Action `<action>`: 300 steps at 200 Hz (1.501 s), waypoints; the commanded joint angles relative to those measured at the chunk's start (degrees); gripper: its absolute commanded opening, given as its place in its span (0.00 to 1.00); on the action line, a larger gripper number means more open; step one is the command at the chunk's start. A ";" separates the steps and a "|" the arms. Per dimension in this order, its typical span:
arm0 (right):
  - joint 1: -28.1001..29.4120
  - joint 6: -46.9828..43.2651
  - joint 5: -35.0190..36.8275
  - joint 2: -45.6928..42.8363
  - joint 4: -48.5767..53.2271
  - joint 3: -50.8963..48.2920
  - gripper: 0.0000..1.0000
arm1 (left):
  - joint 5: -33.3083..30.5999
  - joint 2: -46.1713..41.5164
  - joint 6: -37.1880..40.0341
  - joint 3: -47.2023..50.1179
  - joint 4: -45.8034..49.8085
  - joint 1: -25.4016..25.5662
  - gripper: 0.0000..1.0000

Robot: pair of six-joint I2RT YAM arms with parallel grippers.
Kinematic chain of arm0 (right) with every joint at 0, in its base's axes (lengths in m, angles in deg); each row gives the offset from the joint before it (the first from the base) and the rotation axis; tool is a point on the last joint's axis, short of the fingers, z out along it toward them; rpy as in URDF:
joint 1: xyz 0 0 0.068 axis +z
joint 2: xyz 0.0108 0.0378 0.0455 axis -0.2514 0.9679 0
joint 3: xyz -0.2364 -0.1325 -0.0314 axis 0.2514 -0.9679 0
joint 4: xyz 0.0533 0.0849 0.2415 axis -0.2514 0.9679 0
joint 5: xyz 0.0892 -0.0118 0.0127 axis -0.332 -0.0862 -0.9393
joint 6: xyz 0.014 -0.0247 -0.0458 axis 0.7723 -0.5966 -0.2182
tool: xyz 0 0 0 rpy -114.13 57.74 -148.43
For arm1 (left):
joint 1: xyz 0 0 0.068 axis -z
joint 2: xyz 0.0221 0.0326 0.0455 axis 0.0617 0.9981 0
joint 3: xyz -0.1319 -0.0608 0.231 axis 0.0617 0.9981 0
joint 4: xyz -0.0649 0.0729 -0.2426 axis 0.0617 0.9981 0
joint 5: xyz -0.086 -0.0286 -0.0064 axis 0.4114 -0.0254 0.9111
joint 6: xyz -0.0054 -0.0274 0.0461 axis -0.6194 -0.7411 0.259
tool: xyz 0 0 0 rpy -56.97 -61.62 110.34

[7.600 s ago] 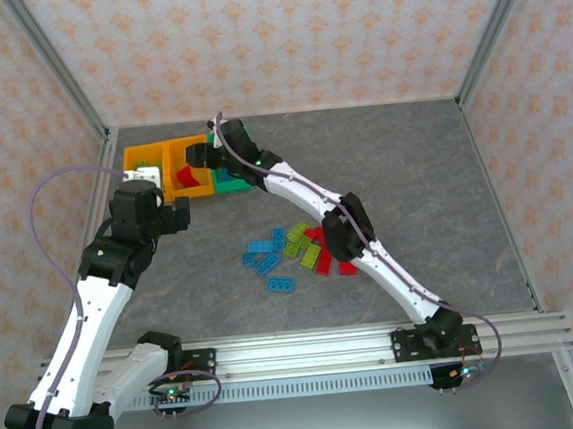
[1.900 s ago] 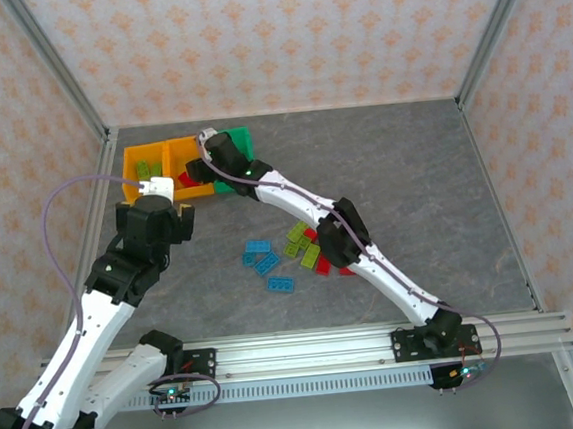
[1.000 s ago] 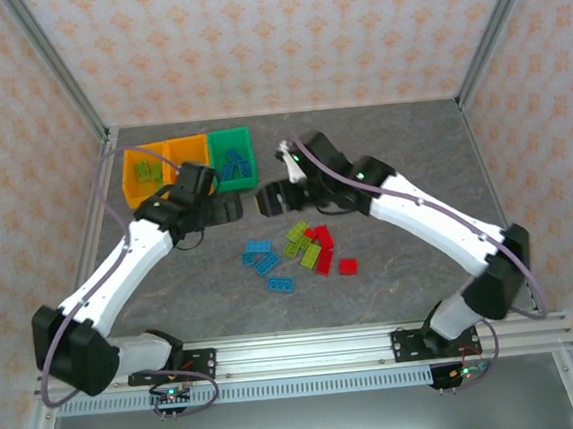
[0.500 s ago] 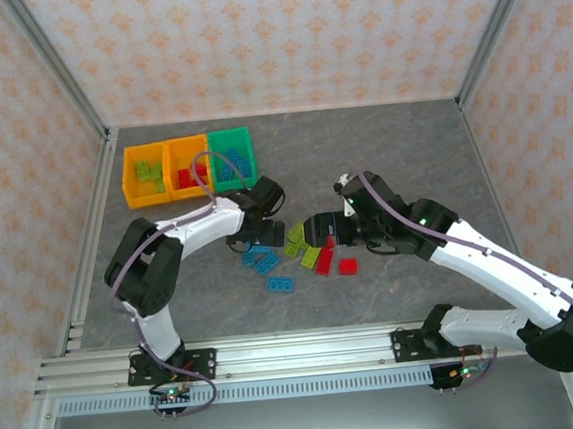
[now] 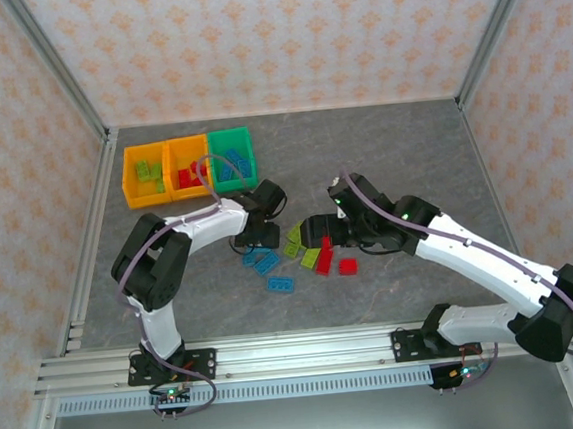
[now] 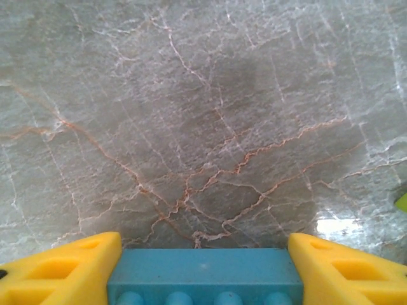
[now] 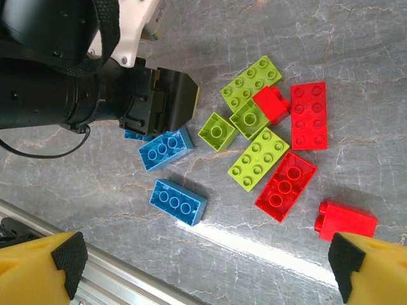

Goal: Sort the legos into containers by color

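Note:
Loose legos lie mid-table: blue ones (image 5: 268,263), lime ones (image 5: 295,240) and red ones (image 5: 347,265). My left gripper (image 5: 255,241) is down at the pile's left end. In the left wrist view its yellow fingers (image 6: 63,270) press both ends of a blue lego (image 6: 203,276), studs toward the camera. My right gripper (image 5: 315,228) hangs open above the pile, and its pads (image 7: 68,255) frame a blue lego (image 7: 179,202), a lime lego (image 7: 257,159) and a red lego (image 7: 285,185). The containers stand at the back left: an orange bin (image 5: 128,178) with lime legos, an orange bin (image 5: 172,154) with red ones, and a green bin (image 5: 227,135) with blue ones.
Both forearms cross the table toward the pile, with the left arm (image 5: 192,223) bent between the bins and the legos. A metal rail (image 5: 299,354) runs along the near edge. Patterned walls close in the back and the sides.
My left gripper has swung from beside the bins down to the pile and closed on a blue lego. The right arm has come from the bins to above the pile, jaws wide.

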 commanded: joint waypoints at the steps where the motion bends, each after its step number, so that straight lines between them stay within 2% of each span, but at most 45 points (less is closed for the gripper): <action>1: -0.25 1.09 -0.65 0.07 -0.26 2.04 0.99 | -0.27 -5.71 -0.58 -0.11 0.06 -0.74 0.57; 43: -0.25 1.54 0.35 -0.53 -0.80 1.86 0.99 | -5.86 -10.47 2.18 -7.39 1.23 -7.23 0.55; 83: -0.25 1.99 1.23 -1.16 -1.01 1.11 0.99 | -13.33 -2.31 5.89 -20.58 -1.16 -14.40 0.58; 121: -0.26 3.16 2.22 -2.55 -1.51 0.32 0.99 | -10.03 11.49 7.07 -38.69 2.36 -19.55 0.65; 144: -0.26 3.55 2.79 -3.75 -1.43 0.02 0.99 | -9.51 18.89 9.04 -52.15 8.41 -20.47 0.79; 172: -0.25 4.40 3.76 -5.36 -1.64 -1.01 0.99 | -8.46 21.41 9.98 -60.42 12.98 -20.67 0.85; 195: -0.25 4.70 4.36 -5.54 -2.37 -1.91 0.99 | -4.94 15.67 7.91 -55.81 12.25 -20.35 0.86; 236: -0.25 4.68 6.81 -4.00 -3.58 -2.72 0.99 | 0.61 -6.46 3.46 -29.23 3.58 -16.51 0.85; 266: -0.25 5.33 11.78 -2.85 -3.89 -4.64 0.99 | 1.49 -17.46 4.94 -15.12 2.08 -8.30 0.85; 300: -0.77 6.11 14.30 -1.88 -5.29 -7.19 0.99 | 2.40 -19.55 5.89 -6.75 1.82 1.97 0.85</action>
